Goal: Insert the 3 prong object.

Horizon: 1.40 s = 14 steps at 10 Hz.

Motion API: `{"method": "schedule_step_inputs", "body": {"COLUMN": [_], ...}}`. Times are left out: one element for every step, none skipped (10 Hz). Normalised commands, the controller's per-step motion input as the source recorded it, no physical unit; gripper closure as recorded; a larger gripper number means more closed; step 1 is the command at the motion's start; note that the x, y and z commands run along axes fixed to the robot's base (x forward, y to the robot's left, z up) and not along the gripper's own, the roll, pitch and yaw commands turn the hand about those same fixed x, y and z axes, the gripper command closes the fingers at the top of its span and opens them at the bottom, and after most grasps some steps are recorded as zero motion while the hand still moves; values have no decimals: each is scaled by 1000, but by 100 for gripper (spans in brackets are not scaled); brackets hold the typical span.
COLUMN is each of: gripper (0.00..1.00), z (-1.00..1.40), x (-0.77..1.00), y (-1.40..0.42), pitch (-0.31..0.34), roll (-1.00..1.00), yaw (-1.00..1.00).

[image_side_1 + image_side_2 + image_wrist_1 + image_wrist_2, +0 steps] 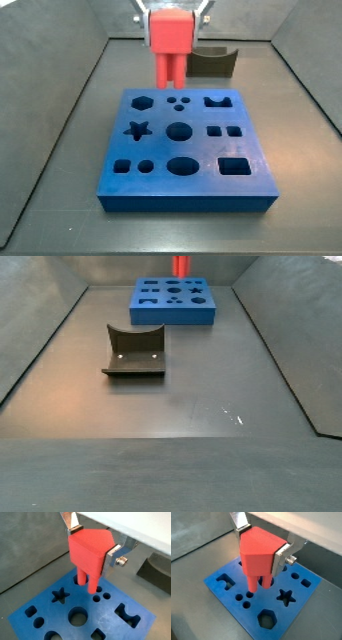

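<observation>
Your 3 prong object [258,554] hangs prongs-down over the blue board [187,190], its tips still well above the cluster of three small round holes [100,597] near one edge. The gripper [262,543] has its flat silver fingers [282,553] closed on the red body's upper part, so it is clamped, not loose.

Your risk, as I judge it, is alignment. In both wrist views the prongs hide part of the holes, so you cannot tell whether every tip is centred. If one lands on the board's face, pushing down could bend a prong, twist the piece in the pads, or shove the board aside.

The dark grey curved block [135,351] lies well apart on the floor and should not interfere.
</observation>
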Motion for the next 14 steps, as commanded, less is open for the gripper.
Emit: {"method": "schedule_step_inputs", "body": {"gripper": [100,100,100,100,100,100,100,100,100,100,100,100,100,100], "z": [-54,-34,-246,-323,-306,-303,-337,-374,-343,-263,-223,-217,-234,-249], "x": [20,26,0,0,0,100,146,137,109,100,57,40,80,123], "y": [0,0,0,0,0,51,103,100,86,57,29,14,0,0], "pitch": [0,0,-20,-24,-31,0,0,0,0,0,0,0,0,0], "roll": [-66,-59,-20,-36,-60,-56,-56,-34,-37,-30,-16,-4,0,0], "yaw": [-17,0,-3,-100,-217,-454,-546,-589,-540,-451,-363,-343,-343,-360]}}
